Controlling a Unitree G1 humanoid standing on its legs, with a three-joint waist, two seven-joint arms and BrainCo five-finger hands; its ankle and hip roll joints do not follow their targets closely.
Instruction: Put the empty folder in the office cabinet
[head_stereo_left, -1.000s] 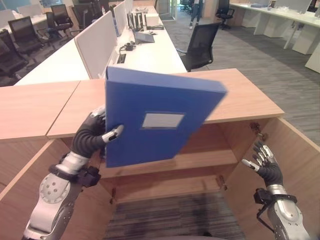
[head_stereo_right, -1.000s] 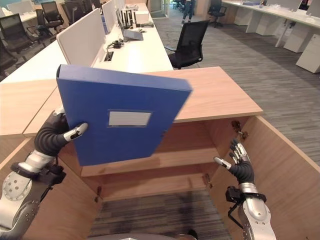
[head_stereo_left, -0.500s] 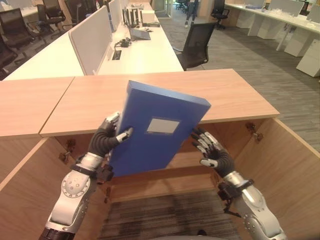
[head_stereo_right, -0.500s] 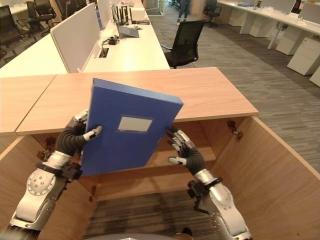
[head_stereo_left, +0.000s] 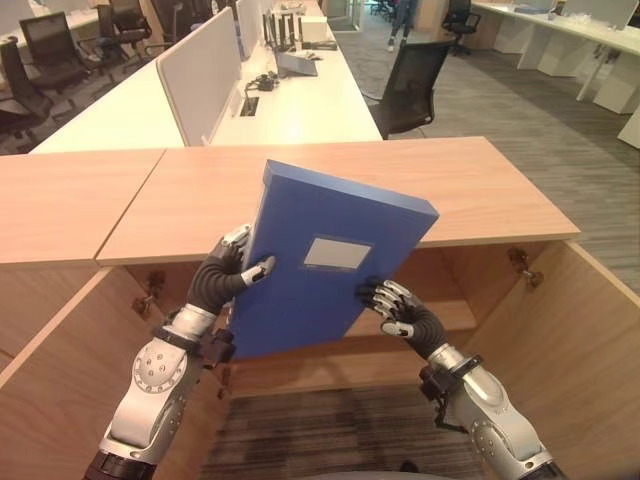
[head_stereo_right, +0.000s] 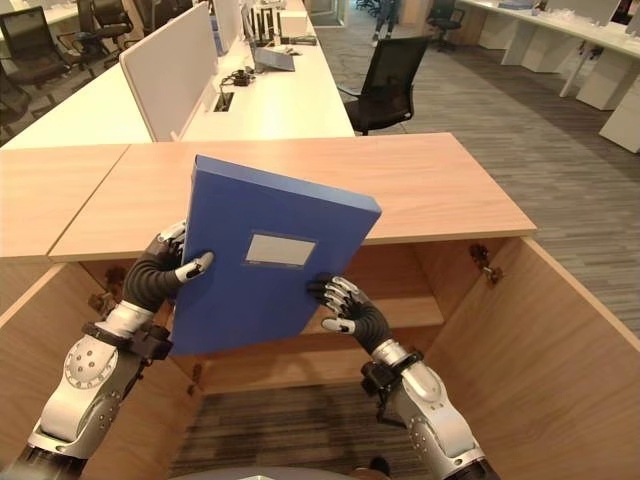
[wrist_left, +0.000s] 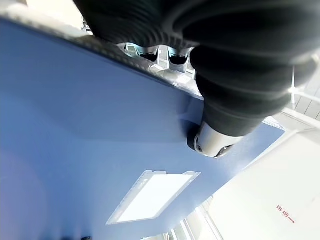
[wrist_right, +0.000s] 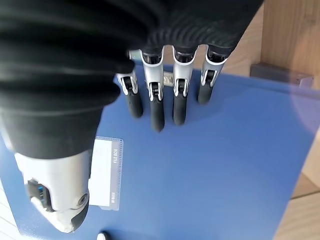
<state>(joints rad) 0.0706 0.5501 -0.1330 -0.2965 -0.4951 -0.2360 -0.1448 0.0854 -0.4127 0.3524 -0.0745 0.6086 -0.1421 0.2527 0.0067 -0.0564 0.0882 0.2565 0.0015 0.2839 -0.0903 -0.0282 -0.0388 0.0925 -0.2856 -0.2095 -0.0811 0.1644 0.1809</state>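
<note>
So the blue folder (head_stereo_left: 325, 255) is up in the air, tilted, right in front of the open wooden cabinet (head_stereo_left: 480, 200), its top edge reaching above the cabinet's front edge; the white label (head_stereo_left: 337, 253) faces the camera; the left robot hand (head_stereo_left: 228, 275) has the folder's left edge clamped, thumb on the front face and fingers wrapped behind; the right robot hand (head_stereo_left: 392, 308) sits at the lower right of the cover with fingers (wrist_right: 156, 107) straight and flat against it, nothing curled; both cabinet doors hang wide open, and a shelf (head_stereo_left: 445, 315) shows inside behind the folder; past the cabinet there's a long white table (head_stereo_left: 290, 95) and a black office chair (head_stereo_left: 408, 85).
</note>
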